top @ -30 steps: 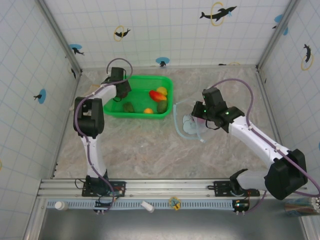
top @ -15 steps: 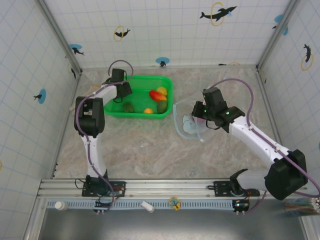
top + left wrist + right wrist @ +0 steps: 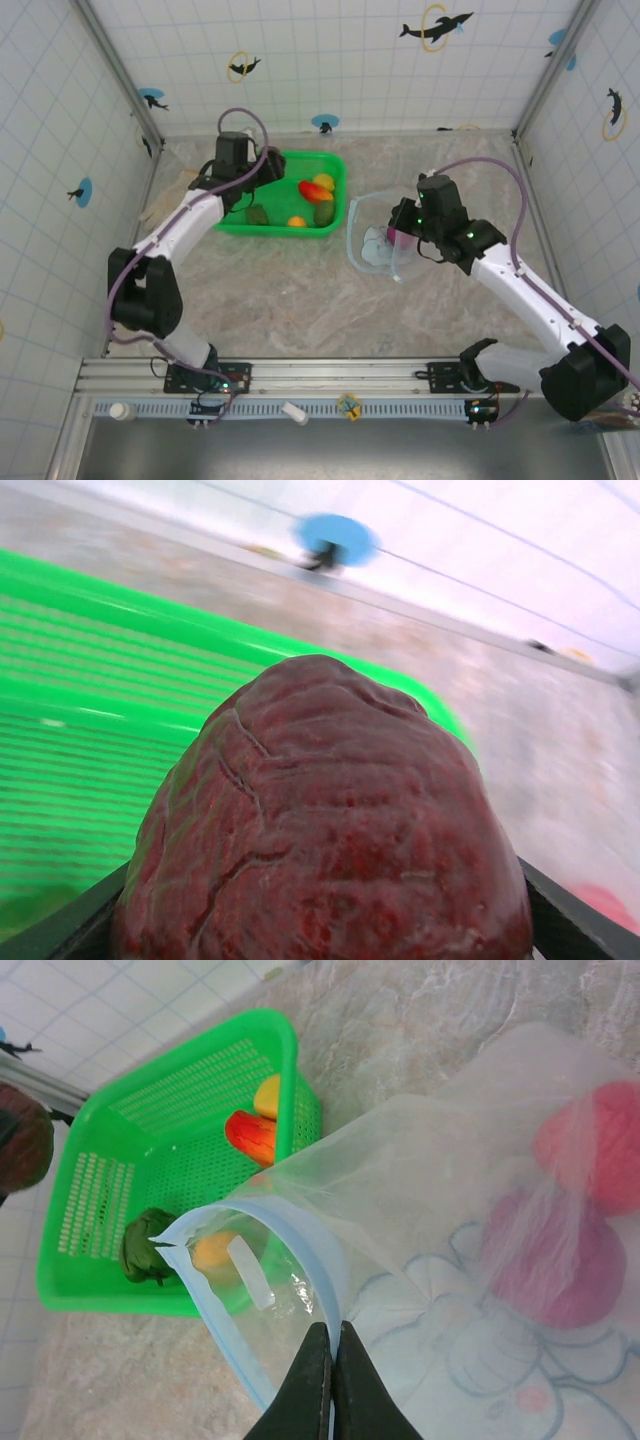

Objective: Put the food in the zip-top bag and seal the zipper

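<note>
Zip-top bag (image 3: 372, 250) right of centre, mouth gaping left toward green basket (image 3: 285, 232). Zipper (image 3: 222, 1332) a pale blue strip, long axis running near to far in top view, curled open into a loop. Two pink fruits (image 3: 560, 1260) inside, at the closed right end. Pinched at one wall just behind the rim by right gripper (image 3: 331, 1360), fingers pressed tight together on the film.

Maroon fruit (image 3: 320, 820) clamped in left gripper (image 3: 266, 167), black fingers hugging both sides, hanging over basket's far left corner. In basket: red piece, yellow piece (image 3: 317, 186), green piece (image 3: 322, 213), orange piece (image 3: 297, 221), dark green piece (image 3: 257, 214), all toward its right or near side.

Versus a second ago: left elbow swung out left and nearer, gripper lifted out of basket's left half and up over its far rim. Right arm shifted slightly farther back, bag mouth pulled wider and taller. Basket and its five pieces unmoved.

Table (image 3: 300, 290) beige marbled. Walls (image 3: 350, 60) white tile with blue dolphin stickers. Metal rail (image 3: 330, 372) along near edge.
</note>
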Robot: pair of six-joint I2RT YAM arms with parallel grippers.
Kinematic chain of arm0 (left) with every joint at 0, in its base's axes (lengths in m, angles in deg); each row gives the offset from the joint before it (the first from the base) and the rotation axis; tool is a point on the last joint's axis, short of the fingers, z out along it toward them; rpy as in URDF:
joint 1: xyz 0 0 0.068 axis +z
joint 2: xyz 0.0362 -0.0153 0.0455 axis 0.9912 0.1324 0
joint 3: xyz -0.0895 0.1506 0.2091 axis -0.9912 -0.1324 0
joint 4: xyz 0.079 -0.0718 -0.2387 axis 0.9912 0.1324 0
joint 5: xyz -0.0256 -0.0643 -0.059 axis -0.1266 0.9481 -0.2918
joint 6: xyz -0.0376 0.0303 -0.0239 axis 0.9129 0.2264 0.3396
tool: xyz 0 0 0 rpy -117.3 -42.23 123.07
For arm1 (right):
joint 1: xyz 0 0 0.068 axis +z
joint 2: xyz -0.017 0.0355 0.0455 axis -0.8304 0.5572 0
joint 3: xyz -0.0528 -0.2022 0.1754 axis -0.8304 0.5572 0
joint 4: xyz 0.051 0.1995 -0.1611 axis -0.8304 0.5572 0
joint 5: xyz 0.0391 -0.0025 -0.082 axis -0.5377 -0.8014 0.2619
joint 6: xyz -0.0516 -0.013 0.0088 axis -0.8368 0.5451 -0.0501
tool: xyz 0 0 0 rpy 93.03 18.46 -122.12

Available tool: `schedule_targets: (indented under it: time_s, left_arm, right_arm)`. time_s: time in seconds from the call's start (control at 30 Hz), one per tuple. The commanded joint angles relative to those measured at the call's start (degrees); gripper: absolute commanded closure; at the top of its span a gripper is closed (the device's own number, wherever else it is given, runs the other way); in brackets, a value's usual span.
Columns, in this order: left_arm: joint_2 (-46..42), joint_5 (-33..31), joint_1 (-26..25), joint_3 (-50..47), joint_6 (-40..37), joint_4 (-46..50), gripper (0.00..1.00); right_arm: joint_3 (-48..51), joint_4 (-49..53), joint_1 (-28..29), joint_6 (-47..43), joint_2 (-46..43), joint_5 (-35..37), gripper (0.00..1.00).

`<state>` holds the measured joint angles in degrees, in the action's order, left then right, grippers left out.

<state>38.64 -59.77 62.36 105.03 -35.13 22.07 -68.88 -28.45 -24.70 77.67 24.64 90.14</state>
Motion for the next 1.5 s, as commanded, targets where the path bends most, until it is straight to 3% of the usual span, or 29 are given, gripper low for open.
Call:
schedule_targets:
  time_s: [0.0,0.27,0.43,0.8,1.0,1.07,1.23,1.47]
  left_arm:
    - [-6.56,5.99,-5.44,-3.51,0.23,-0.48,0.43]
    - [-15.01,14.77,-13.52,-7.41,1.18,-0.70,0.43]
    - [-16.58,16.81,-17.66,-6.87,1.11,-2.20,0.43]
    - [-7.86,20.28,-24.75,-10.13,1.02,-5.65,0.44]
    - [-2.86,17.35,-27.39,-9.29,1.51,-5.65,0.42]
    - [-1.28,17.70,-27.99,-8.37,1.87,-5.65,0.38]
    - [0.58,18.01,-28.75,-6.53,1.96,-5.21,0.18]
    - [-0.69,17.68,-28.75,-6.61,1.69,-5.12,0.05]
  right_arm:
    - [-2.48,1.68,1.02,4.74,-1.29,3.03,1.00]
    - [-9.72,7.74,6.82,9.90,0.09,12.34,1.00]
    - [-13.96,9.84,10.36,10.61,1.15,16.93,1.00]
    - [-12.87,9.17,13.12,11.12,0.83,17.40,1.00]
    - [-12.46,8.99,14.67,11.23,0.24,19.47,1.00]
    - [-12.38,8.82,14.79,11.23,0.22,19.81,1.00]
    - [-11.90,8.90,14.89,10.90,-0.07,20.47,1.00]
    - [-10.65,8.67,14.88,10.59,-0.78,21.29,1.00]
